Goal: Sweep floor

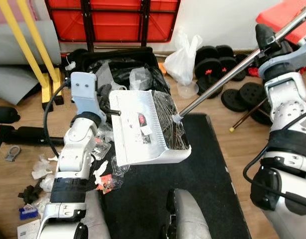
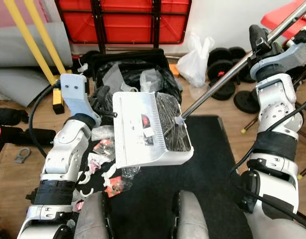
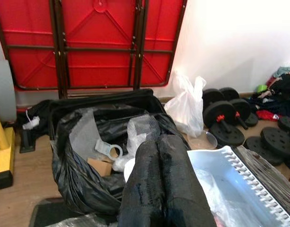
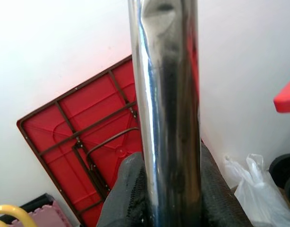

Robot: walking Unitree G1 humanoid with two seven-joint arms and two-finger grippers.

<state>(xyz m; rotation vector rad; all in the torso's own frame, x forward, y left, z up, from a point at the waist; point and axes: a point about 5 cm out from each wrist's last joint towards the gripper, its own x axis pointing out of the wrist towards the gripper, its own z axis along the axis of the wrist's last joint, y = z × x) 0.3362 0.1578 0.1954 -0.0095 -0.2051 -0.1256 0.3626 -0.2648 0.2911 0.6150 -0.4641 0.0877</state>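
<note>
Left end effector (image 3: 161,182) clenched, black fingers pressed together on the handle end of the white plastic dustpan (image 1: 143,127), holding it raised and tilted above the black floor mat (image 1: 193,199), just at 6 o'clock of the open black bag of rubbish (image 3: 79,156). Right end effector (image 4: 171,189) clamped around the shiny metal broom pole (image 1: 228,74), high at 2 o'clock in the head views; the pole slants down to the black broom bristles (image 2: 170,127) resting inside the dustpan's toothed edge. Wrappers and paper scraps (image 1: 100,174) lie on the wood floor (image 1: 23,174) and the mat edge at 8 o'clock of the dustpan. Red folded table (image 3: 88,42) leans on the wall behind the bag; white plastic bag (image 1: 185,57) and black dumbbell weights (image 1: 242,94) at 1 o'clock.
</note>
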